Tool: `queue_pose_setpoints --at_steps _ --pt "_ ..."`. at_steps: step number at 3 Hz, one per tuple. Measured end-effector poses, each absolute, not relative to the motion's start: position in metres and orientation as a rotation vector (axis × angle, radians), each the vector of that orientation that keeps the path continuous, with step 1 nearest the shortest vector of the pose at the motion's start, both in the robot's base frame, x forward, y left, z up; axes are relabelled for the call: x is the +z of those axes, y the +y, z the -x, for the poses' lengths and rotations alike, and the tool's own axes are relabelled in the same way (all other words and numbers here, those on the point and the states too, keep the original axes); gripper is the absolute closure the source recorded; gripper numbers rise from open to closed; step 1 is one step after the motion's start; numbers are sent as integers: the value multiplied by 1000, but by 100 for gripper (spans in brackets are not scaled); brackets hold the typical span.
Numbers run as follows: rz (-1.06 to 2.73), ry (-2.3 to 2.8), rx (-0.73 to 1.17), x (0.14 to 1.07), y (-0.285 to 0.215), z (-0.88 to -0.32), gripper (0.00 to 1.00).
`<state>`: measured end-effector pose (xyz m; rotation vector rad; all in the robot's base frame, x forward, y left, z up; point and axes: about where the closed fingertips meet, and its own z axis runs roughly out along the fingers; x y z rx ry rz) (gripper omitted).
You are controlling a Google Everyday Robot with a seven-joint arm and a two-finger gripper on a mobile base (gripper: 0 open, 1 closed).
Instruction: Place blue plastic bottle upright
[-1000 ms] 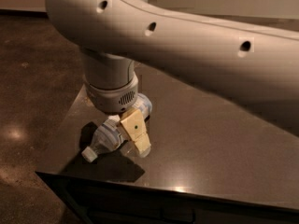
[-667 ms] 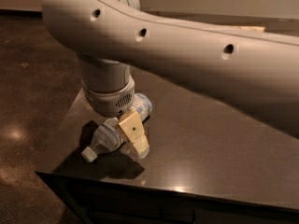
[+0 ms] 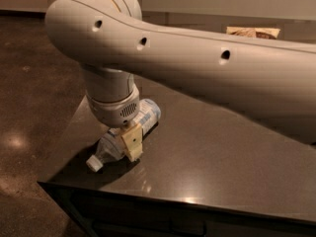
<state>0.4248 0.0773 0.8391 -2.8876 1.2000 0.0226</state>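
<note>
Camera view: gripper point(image 3: 127, 142) down on the lying blue plastic bottle point(image 3: 148, 113) near the worktop point(image 3: 222, 157) corner, clamped or not I cannot tell; a loose hold could roll it off.

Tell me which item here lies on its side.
The blue plastic bottle, white cap toward the near-left corner, beneath the gripper; the tan item sits far behind.

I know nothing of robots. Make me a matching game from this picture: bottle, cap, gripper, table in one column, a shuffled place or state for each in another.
1 bottle
2 cap
3 gripper
4 table

a dark, glossy
b lying on its side
c down over the bottle
d white, pointing toward the near edge

Pairs: 1-b, 2-d, 3-c, 4-a
</note>
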Motion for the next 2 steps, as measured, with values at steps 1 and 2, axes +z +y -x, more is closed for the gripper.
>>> queue_pose_setpoints --at_steps 1,2 --pt "2826 1221 73 848 75 -426 62" --pt "2742 1239 147 872 67 -425 84"
